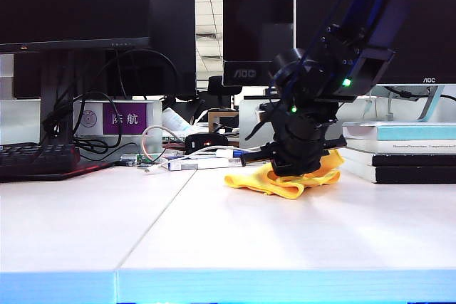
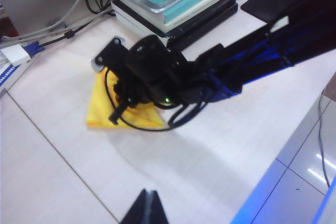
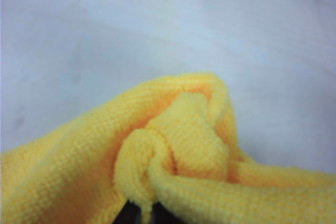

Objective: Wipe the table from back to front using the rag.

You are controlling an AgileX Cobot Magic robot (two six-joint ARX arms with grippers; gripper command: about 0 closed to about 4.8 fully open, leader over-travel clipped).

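Exterior view: right claw (image 1: 298,170) pinches rag (image 1: 288,183), books (image 1: 399,151) just beside.

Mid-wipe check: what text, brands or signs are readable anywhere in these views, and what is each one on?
"AOC": lower bezel of the middle monitor.
"AOC", tiny: bezel of the right-hand monitor.
"际航": purple sign on the box behind the keyboard.
White box at the table's back: print too blurred to read.
Books: small title print on a spine.
Rag, right gripper: no text visible.
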